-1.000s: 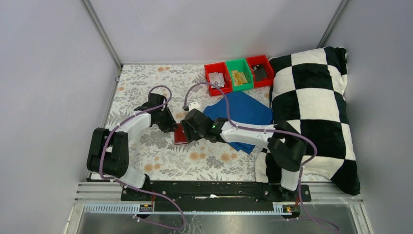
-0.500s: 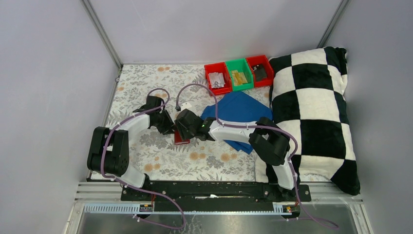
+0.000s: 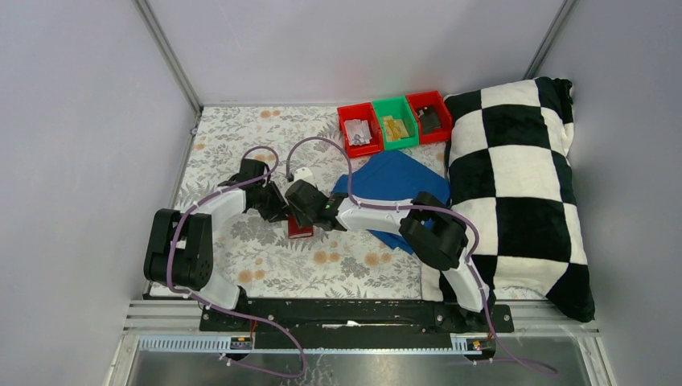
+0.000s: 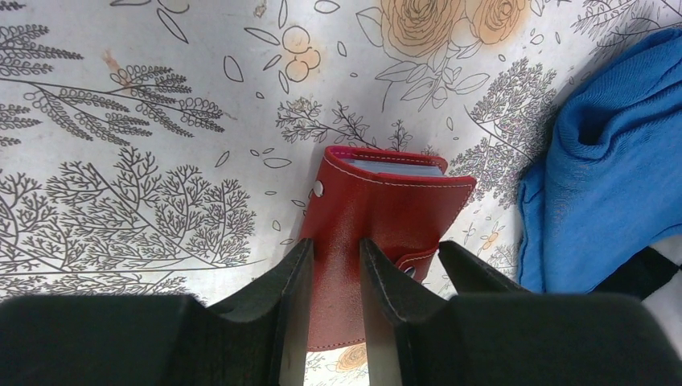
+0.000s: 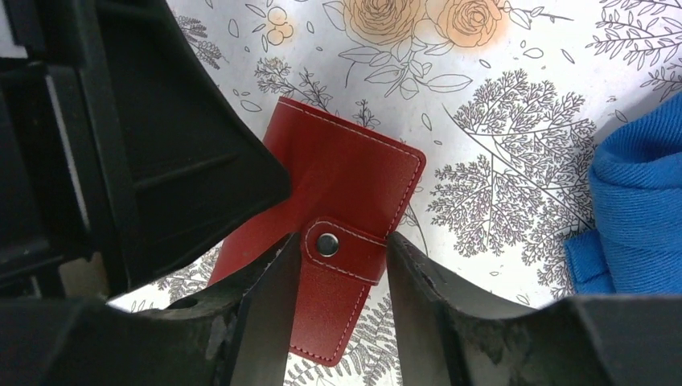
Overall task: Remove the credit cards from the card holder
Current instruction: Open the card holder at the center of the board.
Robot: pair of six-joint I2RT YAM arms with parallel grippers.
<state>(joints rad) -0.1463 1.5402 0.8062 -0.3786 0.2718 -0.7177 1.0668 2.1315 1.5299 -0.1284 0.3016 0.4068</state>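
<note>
The red card holder (image 5: 346,185) is lying folded shut and flat on the floral tablecloth (image 3: 241,137), and both arms are meeting over it. The right gripper (image 5: 342,245) is hanging over the strap, about midway along the long side of the card holder. Its two fingers are standing one at each side of the little strap tab (image 5: 358,264), with the metal snap (image 5: 327,244) sitting between them. The fingers are at the edges of the strap or very close to them, so I cannot tell if this claw is squeezing the strap or is only half wide around it. The left gripper (image 4: 334,253) is hanging over the opposite side of the card holder, about midway along the long folded edge. Its fingers are standing narrow and red leather is showing in the thin gap between them (pinching the cover or only pressing on it, I cannot tell). A pale grey-blue strip (image 4: 398,166) is showing inside the open end of the card holder; I cannot tell whether it is card edges or lining. Just to the right of the card holder a crumpled blue cloth (image 3: 398,181) is lying, and further right a black-and-white checkered pillow (image 3: 523,177). Well behind the card holder and to its right, a red bin (image 3: 359,129), a green bin (image 3: 395,122) and a second red bin (image 3: 429,114) are standing in a row, and their contents are too small to name.
</note>
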